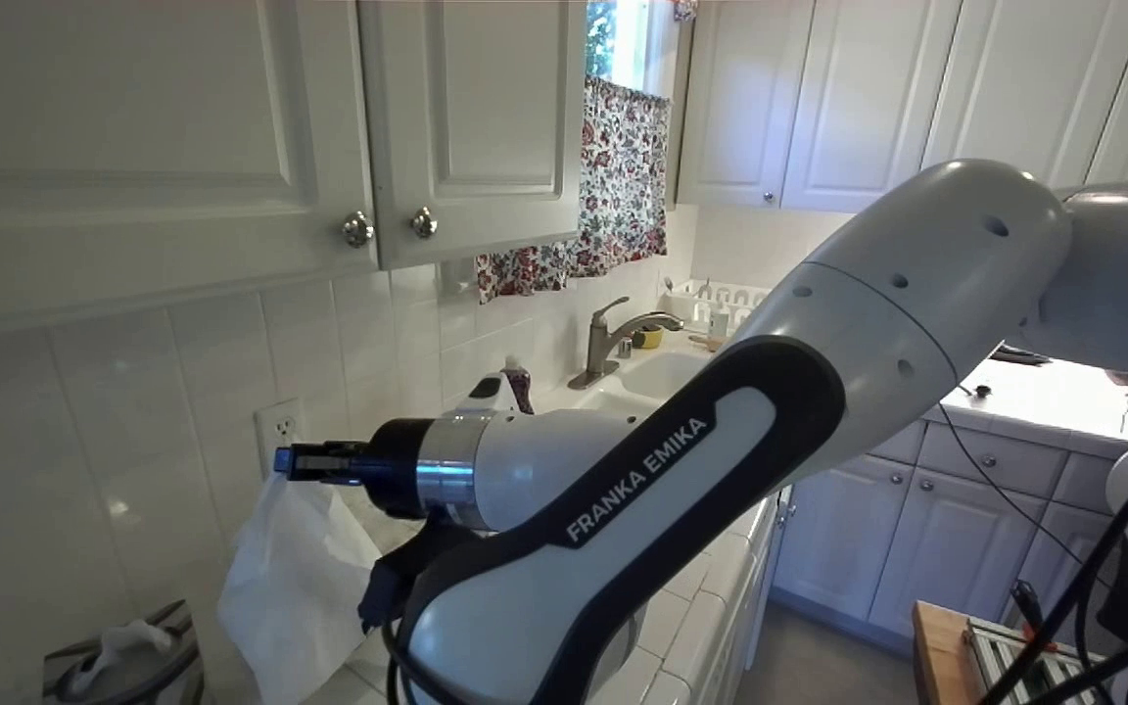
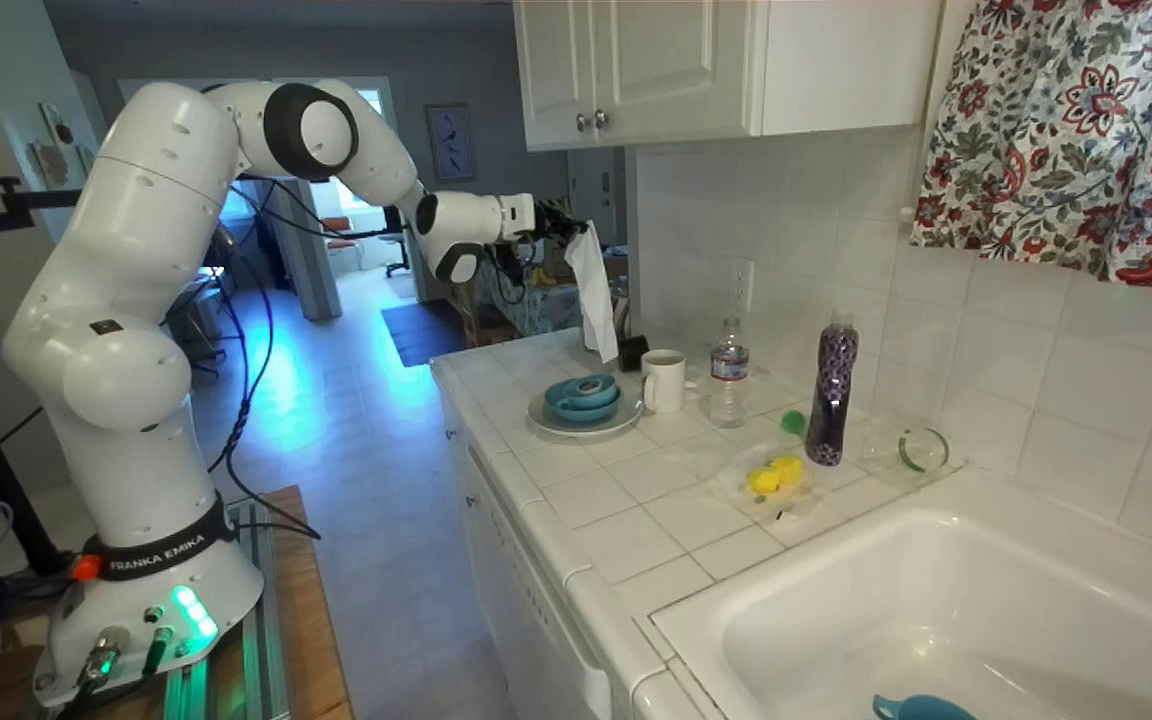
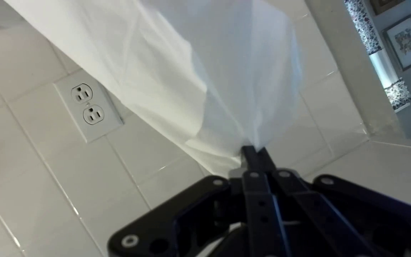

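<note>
Holding our arm (image 2: 141, 270) tall at the left of an exterior view, we have it bent over near the top and levelled out at upper centre. In an exterior view our gripper (image 1: 283, 462) points left, at mid-left, jaws clamped on a white sheet (image 1: 302, 578) hanging into the lower left.
</note>
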You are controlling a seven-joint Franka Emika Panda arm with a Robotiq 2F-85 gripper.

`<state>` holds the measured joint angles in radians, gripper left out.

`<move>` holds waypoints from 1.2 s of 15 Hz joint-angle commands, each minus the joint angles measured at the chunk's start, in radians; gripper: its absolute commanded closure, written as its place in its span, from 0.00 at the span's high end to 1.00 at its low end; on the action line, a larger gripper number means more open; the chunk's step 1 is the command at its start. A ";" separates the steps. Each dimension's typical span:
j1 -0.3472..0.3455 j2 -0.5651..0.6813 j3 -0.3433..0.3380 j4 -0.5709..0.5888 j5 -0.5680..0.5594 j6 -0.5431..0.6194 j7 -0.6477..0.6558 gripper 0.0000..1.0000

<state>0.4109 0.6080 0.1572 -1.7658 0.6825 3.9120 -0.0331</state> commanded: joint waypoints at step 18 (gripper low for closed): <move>0.167 -0.212 -0.376 -0.365 0.178 0.315 0.105 0.00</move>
<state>0.4889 0.4976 -0.0920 -2.0064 0.7885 4.2267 0.0343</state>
